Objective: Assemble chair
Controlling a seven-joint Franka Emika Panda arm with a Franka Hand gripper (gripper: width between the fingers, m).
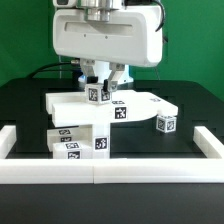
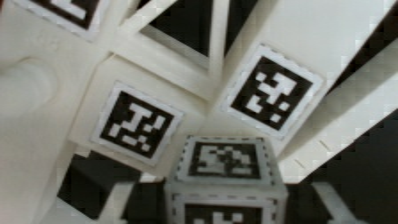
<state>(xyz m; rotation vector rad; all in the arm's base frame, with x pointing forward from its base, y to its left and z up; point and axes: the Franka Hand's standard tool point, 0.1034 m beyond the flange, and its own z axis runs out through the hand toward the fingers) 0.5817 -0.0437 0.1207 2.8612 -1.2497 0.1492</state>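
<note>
My gripper hangs under the big robot body and is shut on a small tagged white cube. The cube is at the top face of a flat white chair slab that carries a tag. In the wrist view the cube fills the space between my fingers, with the slab's tags just beyond it. I cannot tell whether the cube touches the slab. Tagged chunky bars lie stacked under the slab's front left. A second small tagged cube sits apart toward the exterior view's right.
A plain white border rail runs along the front, with side pieces at the exterior view's left and right. The table is black. The robot body hides the space behind the slab.
</note>
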